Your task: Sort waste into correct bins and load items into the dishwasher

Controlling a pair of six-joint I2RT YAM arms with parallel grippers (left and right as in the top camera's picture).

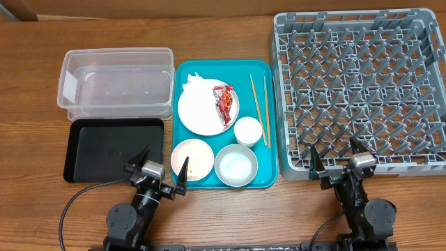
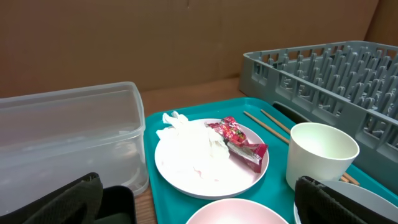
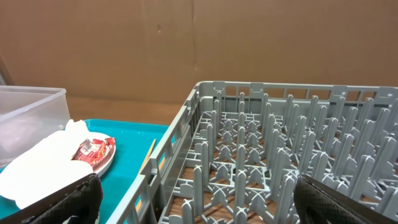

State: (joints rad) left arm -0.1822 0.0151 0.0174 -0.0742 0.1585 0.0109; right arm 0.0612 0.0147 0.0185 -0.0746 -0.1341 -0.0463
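Looking down, I see both arms at the near edge of the table point(image 1: 230, 209). My left gripper point(image 1: 167, 155) is spread wide and holds nothing, over the seam between the black tray point(image 1: 111, 148) and the teal tray point(image 1: 223, 65). My right gripper point(image 1: 333, 145) is spread just as wide, also holding nothing, over the near wall of the rack point(image 1: 359, 90). On the teal tray, the plate point(image 1: 202, 115) carries the napkin point(image 1: 197, 87) and wrapper point(image 1: 224, 99). The cup point(image 1: 248, 130) is just beside it, with the chopsticks point(image 1: 258, 108) along the right side. The pink plate point(image 1: 192, 157) and bowl point(image 1: 236, 164) are nearest me. The tub point(image 1: 117, 80) stands behind the black tray.
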